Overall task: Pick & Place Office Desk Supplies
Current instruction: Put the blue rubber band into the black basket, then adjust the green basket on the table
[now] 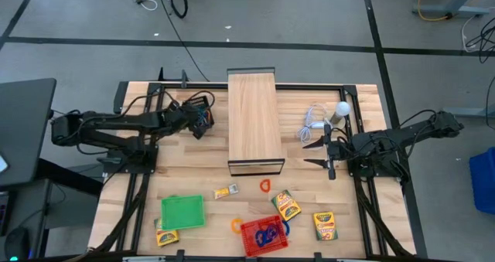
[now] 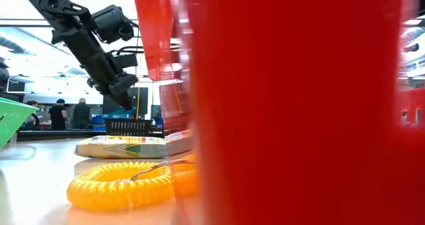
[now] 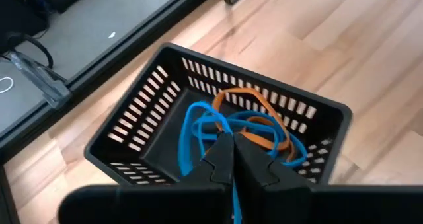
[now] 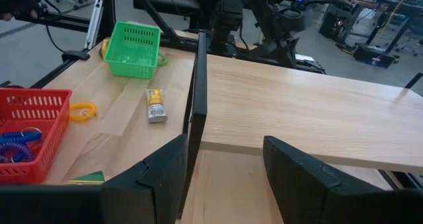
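Blue loop partly hidden behind closed left claw, right claw spread.

The long wooden box stands between both arms, walling off the table's middle.

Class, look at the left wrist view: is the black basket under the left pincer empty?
No: the black basket holds blue loops and an orange loop, beneath the shut left pincer.
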